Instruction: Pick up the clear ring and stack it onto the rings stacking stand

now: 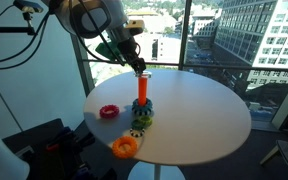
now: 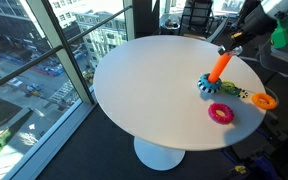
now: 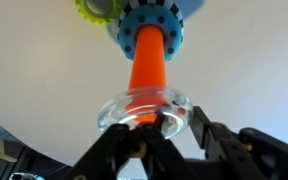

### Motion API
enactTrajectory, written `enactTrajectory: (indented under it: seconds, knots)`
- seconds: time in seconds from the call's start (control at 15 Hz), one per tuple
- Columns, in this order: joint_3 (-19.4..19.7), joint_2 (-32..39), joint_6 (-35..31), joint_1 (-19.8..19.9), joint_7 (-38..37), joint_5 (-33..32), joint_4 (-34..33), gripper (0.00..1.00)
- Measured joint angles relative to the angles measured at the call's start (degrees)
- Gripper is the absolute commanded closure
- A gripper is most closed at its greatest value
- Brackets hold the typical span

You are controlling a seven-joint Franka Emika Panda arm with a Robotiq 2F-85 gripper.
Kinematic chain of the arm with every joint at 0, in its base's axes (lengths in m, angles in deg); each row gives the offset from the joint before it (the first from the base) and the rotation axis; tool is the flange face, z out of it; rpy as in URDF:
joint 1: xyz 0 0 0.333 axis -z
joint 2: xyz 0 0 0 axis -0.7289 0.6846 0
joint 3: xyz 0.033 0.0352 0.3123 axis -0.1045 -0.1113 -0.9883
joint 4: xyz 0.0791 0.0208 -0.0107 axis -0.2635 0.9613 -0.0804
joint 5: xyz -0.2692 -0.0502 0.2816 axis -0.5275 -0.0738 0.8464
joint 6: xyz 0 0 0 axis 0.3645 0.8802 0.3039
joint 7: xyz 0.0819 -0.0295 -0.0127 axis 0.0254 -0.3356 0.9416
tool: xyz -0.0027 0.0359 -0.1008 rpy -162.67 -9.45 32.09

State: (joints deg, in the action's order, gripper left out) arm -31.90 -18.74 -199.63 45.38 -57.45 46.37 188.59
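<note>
The gripper (image 3: 170, 130) is gripping the clear ring (image 3: 144, 108), its jaws closing on the near rim at the ring's 6 o'clock in the wrist view. The ring is sitting around the tip of the stand (image 3: 149, 60), with the orange peg passing through its hole, so the ring's axis is lying along the peg's long axis. In that view the peg is running from the blue base at 12 o'clock down to its tip at 6 o'clock. The ring is looking glassy and colourless, with whitish glints along its rounded edge and orange showing through it. It can be made out in both exterior views. In an exterior view the gripper (image 1: 135, 64) is hanging at the top of the stand (image 1: 142, 92), whose peg is standing upright on the table (image 1: 209, 115). A magenta ring (image 1: 108, 111) is lying at the stand's 9 o'clock and an orange ring (image 1: 125, 147) at its 7 o'clock, both apart from it.
</note>
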Motion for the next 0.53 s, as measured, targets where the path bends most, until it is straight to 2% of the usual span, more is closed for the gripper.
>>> enactTrajectory:
  seconds: [0.4, 0.47, 0.53]
  knots:
    - [0.0, -2.2, -0.1, -0.2, -0.6, 2.6, 2.3, 0.91]
    - [0.0, -2.6, -0.1, -0.2, -0.8, 2.7, 2.7, 0.82]
    - [0.0, -3.0, -0.1, -0.2, -1.2, 2.7, 3.1, 0.46]
